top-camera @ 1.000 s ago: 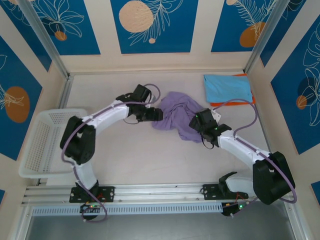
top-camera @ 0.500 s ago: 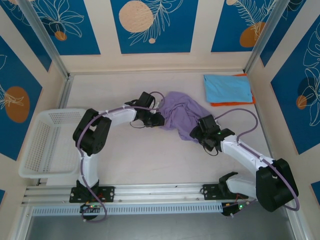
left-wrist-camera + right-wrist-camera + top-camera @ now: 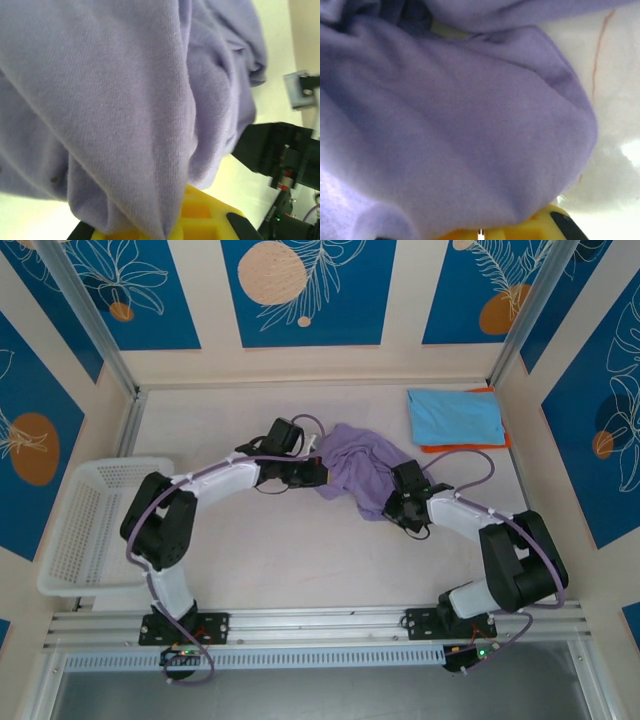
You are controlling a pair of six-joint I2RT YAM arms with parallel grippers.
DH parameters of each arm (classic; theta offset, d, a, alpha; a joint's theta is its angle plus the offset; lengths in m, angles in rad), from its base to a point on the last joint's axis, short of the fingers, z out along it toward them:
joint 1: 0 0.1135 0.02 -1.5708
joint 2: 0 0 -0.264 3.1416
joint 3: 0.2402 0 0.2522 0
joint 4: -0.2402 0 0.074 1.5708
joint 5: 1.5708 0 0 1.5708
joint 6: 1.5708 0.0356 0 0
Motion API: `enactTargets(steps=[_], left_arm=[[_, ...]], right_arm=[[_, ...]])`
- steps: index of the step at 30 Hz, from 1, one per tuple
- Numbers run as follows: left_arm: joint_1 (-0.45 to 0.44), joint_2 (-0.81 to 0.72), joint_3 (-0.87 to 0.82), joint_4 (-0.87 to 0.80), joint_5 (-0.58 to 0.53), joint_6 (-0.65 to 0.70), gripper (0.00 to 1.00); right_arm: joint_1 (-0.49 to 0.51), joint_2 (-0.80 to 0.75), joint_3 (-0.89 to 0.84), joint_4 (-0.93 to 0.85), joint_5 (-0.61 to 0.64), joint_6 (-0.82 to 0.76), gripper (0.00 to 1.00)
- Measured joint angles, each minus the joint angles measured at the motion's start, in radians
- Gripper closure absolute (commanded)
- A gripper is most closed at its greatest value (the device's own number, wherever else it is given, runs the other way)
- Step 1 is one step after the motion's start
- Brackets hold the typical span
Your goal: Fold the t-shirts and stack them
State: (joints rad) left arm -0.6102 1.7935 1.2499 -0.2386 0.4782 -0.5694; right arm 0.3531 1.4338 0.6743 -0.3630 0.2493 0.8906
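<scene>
Basket [image 3: 85, 525] of white mesh sits at the near left, apart from the work. Further in, at mid-table, the left gripper [image 3: 312, 473] meets the left edge of the crumpled lavender t-shirt [image 3: 362, 462]. The right gripper [image 3: 398, 502] meets its near right edge. Cloth covers both sets of jaws, so it cannot be told whether either is clamped on the fabric or merely pressed into it. At the far right, the light blue t-shirt [image 3: 455, 415] lies folded on the orange t-shirt [image 3: 470, 447], of which a narrow border shows.

Step in hand, as judged: spread the lavender shirt flat before folding.
- Take one layer only at each side, preferably a hem or seam.
- Draw the grips apart evenly until the bunching is gone.
- Keep the cloth low over the table [image 3: 300, 560] and away from the finished stack.

The overhead view gives the shirt's outline and both arms' positions, but no jaw detail. The left wrist view gives deep folds running down toward a yellow finger part [image 3: 205, 222], with black arm hardware [image 3: 282, 155] close behind. The right wrist view gives a rounded fold lying on the table, with no hem or seam visible.
</scene>
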Motion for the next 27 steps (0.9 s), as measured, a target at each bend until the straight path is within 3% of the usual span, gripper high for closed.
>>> enactTargets(steps=[3, 9, 14, 20, 27], left_arm=[[0.000, -0.062, -0.023, -0.002, -0.002, 0.000, 1.00], [-0.003, -0.239, -0.068, -0.023, -0.033, -0.005, 1.00], [-0.017, -0.444, -0.067, -0.042, -0.062, -0.008, 1.00], [-0.061, -0.706, -0.037, -0.084, -0.114, -0.004, 0.93], [-0.063, -0.851, 0.081, -0.134, -0.217, 0.007, 0.88]], right_arm=[[0.011, -0.039, 0.000, -0.004, -0.006, -0.025, 1.00], [0.067, -0.288, 0.041, -0.053, -0.016, -0.068, 1.00], [0.118, -0.463, 0.142, -0.104, -0.030, -0.121, 1.00], [0.217, -0.664, 0.259, -0.155, -0.060, -0.200, 1.00], [0.252, -0.729, 0.421, -0.176, -0.075, -0.238, 1.00]])
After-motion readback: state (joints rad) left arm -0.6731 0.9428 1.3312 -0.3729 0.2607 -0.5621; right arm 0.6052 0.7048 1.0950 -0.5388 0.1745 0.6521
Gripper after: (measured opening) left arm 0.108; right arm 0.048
